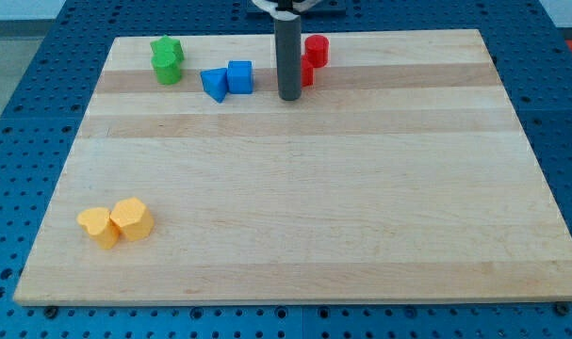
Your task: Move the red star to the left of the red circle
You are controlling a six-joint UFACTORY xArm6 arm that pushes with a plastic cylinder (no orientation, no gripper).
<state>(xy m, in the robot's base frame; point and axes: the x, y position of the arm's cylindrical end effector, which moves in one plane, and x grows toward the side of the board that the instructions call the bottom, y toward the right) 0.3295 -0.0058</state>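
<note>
Red star, as we take the partly hidden red block to be, lies near the bench's far edge, a little right of its middle, mostly covered by our rod, so its shape cannot be made out; the red circle sits just beyond it toward the far edge, touching or nearly so; our arm carries no jaws, only the dark rod, and my tip rests on the bench against the hidden red block's left side; left of the tip lie a blue cube and a blue block, touching; two green blocks sit together near the far left corner; two yellow blocks sit touching near the near left corner.
</note>
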